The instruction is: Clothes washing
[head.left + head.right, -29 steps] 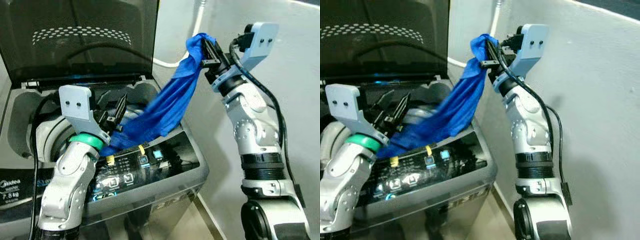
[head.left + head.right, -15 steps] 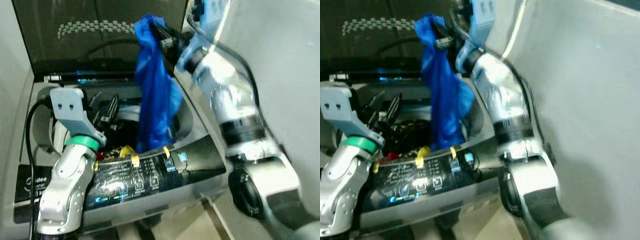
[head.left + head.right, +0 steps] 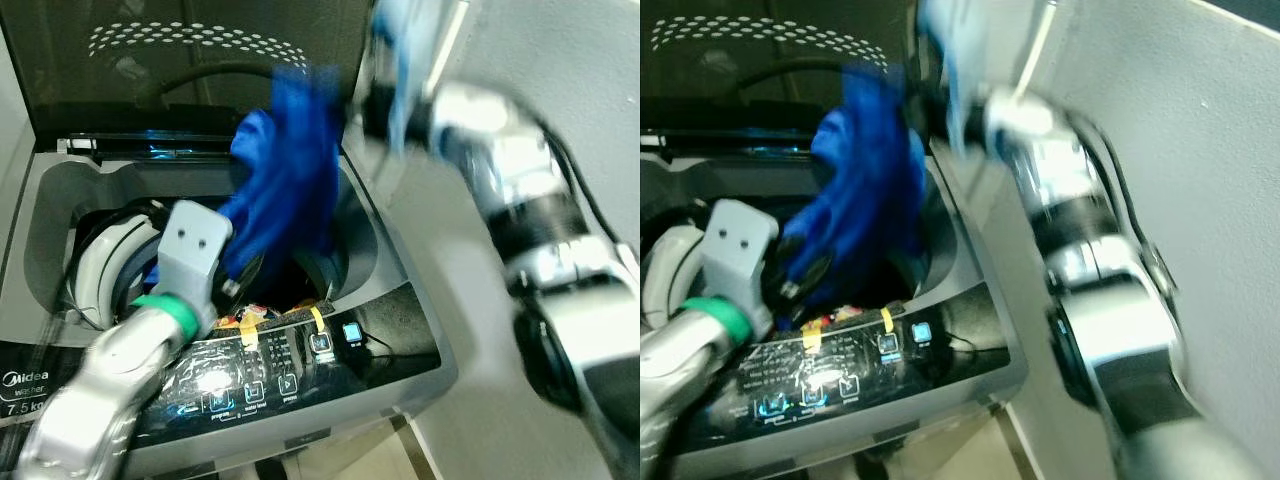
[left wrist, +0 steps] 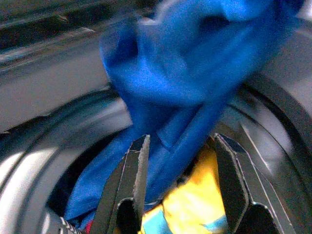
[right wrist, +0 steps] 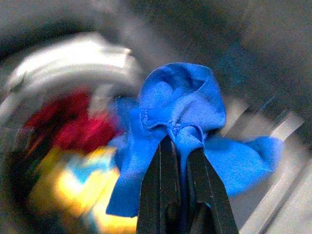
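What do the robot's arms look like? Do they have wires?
Both arms are shiny silver with rounded joints. The left arm has a bright green ring at the wrist and a pale grey block with two small holes above it. The right arm has black bands and a black cable running along it, with a light blue part near its top. Each tool has two long black fingers.

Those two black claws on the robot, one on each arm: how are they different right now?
The right gripper is pinched shut on the blue cloth, holding it up over the washing machine; the left gripper holds nothing. The right gripper's fingers are pressed together, while the left gripper's fingers stand apart with cloth hanging between them. The right gripper is higher, near the raised lid; the left gripper reaches down at the drum's mouth. Both point at the laundry.
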You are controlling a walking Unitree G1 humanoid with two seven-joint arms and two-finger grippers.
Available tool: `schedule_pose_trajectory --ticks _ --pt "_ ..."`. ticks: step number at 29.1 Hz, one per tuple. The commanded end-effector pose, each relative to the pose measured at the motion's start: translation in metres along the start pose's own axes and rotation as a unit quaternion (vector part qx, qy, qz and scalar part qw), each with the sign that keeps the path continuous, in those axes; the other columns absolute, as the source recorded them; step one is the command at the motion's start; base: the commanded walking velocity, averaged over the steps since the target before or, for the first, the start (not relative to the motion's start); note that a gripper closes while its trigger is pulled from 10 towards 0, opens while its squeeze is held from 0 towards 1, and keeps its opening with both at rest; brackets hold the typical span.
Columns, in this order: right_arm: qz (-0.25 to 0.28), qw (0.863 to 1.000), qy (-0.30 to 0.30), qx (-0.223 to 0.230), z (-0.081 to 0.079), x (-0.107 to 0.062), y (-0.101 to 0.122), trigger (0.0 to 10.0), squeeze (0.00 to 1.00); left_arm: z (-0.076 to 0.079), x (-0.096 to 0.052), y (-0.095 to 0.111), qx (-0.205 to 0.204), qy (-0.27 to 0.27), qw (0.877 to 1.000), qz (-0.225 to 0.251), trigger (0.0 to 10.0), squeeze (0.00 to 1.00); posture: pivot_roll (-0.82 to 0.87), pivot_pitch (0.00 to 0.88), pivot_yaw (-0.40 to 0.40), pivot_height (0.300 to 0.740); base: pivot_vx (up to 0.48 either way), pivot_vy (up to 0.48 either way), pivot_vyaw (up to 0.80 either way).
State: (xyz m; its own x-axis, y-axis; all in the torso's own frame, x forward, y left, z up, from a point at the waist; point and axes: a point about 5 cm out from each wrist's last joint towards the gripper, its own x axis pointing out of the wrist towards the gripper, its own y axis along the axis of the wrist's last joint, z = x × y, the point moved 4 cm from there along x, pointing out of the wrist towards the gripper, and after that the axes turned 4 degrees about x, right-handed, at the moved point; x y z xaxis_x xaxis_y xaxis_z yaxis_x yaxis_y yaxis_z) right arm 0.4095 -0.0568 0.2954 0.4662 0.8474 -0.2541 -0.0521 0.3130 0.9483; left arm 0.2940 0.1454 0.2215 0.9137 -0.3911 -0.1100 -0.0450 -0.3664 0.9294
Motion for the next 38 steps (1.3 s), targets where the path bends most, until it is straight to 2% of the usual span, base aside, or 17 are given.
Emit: schedule_pose_trajectory --ticks 1,3,4,5,7,8,13,14,16,18,20,28,30,32,33,34,38 --pt "0.013 1.0 0.008 -0.025 0.001 -0.008 0.016 10.0 0.05 0.017 -0.003 -0.008 -0.012 -0.052 0.998 -0.031 10.0 0.0 0.12 0.019 -0.123 0.74 0.0 0.0 0.0" --pt "0.013 1.0 0.008 -0.025 0.001 -0.008 0.016 10.0 0.05 0.017 -0.003 -0.008 -0.012 -0.052 0.998 -0.031 10.0 0.0 0.12 0.019 -0.123 0.74 0.0 0.0 0.0" --pt "0.01 0.999 0.025 -0.025 0.0 -0.008 0.013 10.0 0.52 0.017 -0.004 -0.005 -0.004 -0.065 0.997 -0.041 10.0 0.0 0.12 0.021 -0.111 0.74 0.0 0.0 0.0" --pt "0.01 0.999 0.037 -0.024 -0.002 -0.008 0.012 10.0 0.81 0.016 -0.003 -0.004 0.007 -0.073 0.996 -0.053 10.0 0.0 0.11 0.02 -0.094 0.74 0.0 0.0 0.0" --pt "0.01 0.999 0.037 -0.024 -0.002 -0.008 0.012 10.0 0.81 0.016 -0.003 -0.004 0.007 -0.073 0.996 -0.053 10.0 0.0 0.11 0.02 -0.094 0.74 0.0 0.0 0.0" --pt "0.012 0.999 0.039 -0.022 -0.001 -0.009 0.011 10.0 1.0 0.015 -0.001 -0.003 0.015 -0.075 0.995 -0.061 10.0 0.0 0.11 0.02 -0.094 0.74 0.0 0.0 0.0" --pt "0.046 0.999 0.002 0.006 0.01 -0.012 0.02 10.0 1.0 0.015 0.006 0.0 0.01 -0.069 0.996 -0.06 10.0 0.0 0.11 0.02 -0.086 0.74 0.0 0.0 0.0" --pt "0.059 0.998 -0.01 0.013 0.014 -0.016 0.026 10.0 0.13 0.015 0.005 0.004 0.005 -0.07 0.996 -0.057 10.0 0.0 0.11 0.02 -0.086 0.74 0.0 0.0 0.0" --pt "0.086 0.996 -0.028 0.027 0.019 -0.021 0.036 10.0 0.0 0.012 0.006 0.006 0.006 -0.058 0.997 -0.058 10.0 0.0 0.11 0.02 -0.086 0.74 0.0 0.0 0.0" --pt "0.13 0.989 -0.054 0.046 0.027 -0.029 0.051 10.0 0.0 0.004 0.007 0.008 0.006 -0.035 0.998 -0.06 10.0 0.0 0.11 0.026 -0.085 0.74 0.0 0.0 0.0" --pt "0.22 0.96 -0.153 0.081 0.052 -0.049 0.072 10.0 0.0 -0.005 0.014 0.019 0.018 -0.009 0.999 -0.047 10.0 0.0 0.12 0.036 -0.081 0.74 0.0 0.0 0.0" --pt "0.243 0.944 -0.208 0.085 0.058 -0.055 0.059 10.0 0.0 -0.007 0.02 0.041 0.003 0.0 1.0 -0.013 10.0 0.0 0.13 0.047 -0.043 0.74 0.0 0.0 0.0" --pt "0.248 0.924 -0.264 0.126 0.042 -0.039 0.008 10.0 0.0 -0.017 0.024 0.04 -0.013 0.027 0.999 -0.023 10.0 0.0 0.11 0.04 -0.001 0.74 0.0 0.0 0.0" --pt "0.248 0.924 -0.264 0.126 0.042 -0.039 0.008 10.0 0.0 -0.017 0.024 0.04 -0.013 0.027 0.999 -0.023 10.0 0.0 0.11 0.04 -0.001 0.74 0.0 0.0 0.0" --pt "0.241 0.919 -0.281 0.136 0.026 -0.03 -0.017 10.0 0.0 -0.022 0.03 0.05 -0.004 0.051 0.999 0.016 10.0 0.0 0.11 0.035 0.002 0.74 0.0 0.0 0.0" --pt "0.223 0.925 -0.273 0.142 0.005 -0.018 -0.037 10.0 0.0 -0.016 0.036 0.063 0.012 0.047 0.997 0.062 10.0 0.0 0.1 0.034 0.001 0.74 0.0 0.0 0.0" --pt "0.197 0.938 -0.242 0.151 -0.024 -0.003 -0.054 10.0 0.0 0.003 0.042 0.074 0.026 0.025 0.995 0.092 10.0 0.0 0.09 0.032 -0.001 0.74 0.0 0.0 0.0"
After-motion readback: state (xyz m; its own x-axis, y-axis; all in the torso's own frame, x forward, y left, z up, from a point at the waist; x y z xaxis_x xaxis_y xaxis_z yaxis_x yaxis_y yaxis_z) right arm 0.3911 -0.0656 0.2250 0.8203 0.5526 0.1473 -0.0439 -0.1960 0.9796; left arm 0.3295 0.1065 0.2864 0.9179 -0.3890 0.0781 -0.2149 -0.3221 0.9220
